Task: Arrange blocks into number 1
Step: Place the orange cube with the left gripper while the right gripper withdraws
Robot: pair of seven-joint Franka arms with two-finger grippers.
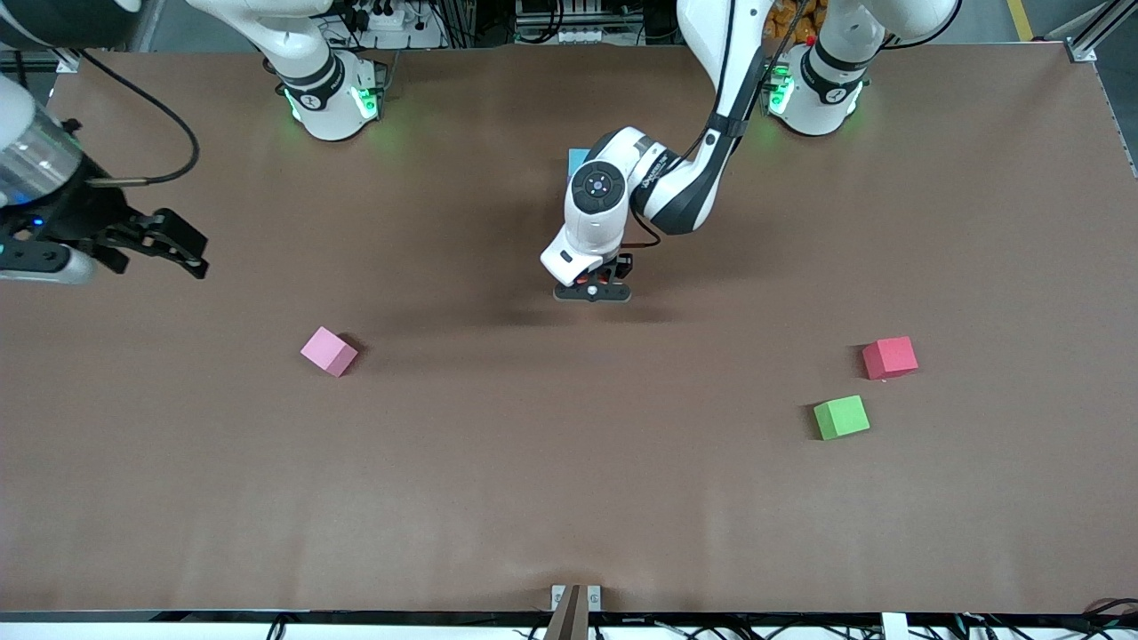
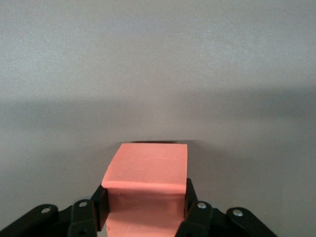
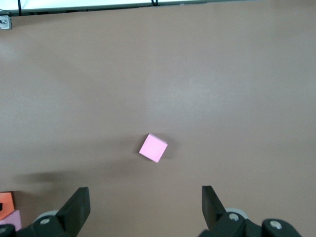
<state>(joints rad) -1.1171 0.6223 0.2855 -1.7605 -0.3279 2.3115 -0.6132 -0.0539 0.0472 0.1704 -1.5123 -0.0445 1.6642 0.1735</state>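
Front view first: the left gripper [image 1: 593,290] hangs low over the middle of the table [image 1: 533,489], and a sliver of orange shows between its fingers. A light blue block [image 1: 577,162] peeks out from under the arm, farther from the camera. The pink block [image 1: 329,351] lies alone toward the right arm's end; the red cube [image 1: 889,357] and green cube [image 1: 841,417] sit near each other toward the left arm's end. The right gripper [image 1: 182,249] waits high at its own end, jaws spread wide, holding nothing.

Left wrist view now, and here's what the front hides: the orange block [image 2: 148,170] is clamped squarely between the fingers [image 2: 100,205], its edge just above the surface. To place it well, I'd say lower it straight, keep its faces square with the blue one, and open only once it rests flat.

Right wrist view: the fingers [image 3: 76,207] are far apart and the pink block [image 3: 153,147] is well off below, turned at an angle, so a grasp there would call for a wrist turn. At the frame's corner this view alone catches an orange patch over a pink or purple one [image 3: 9,220], cut off at the edge.
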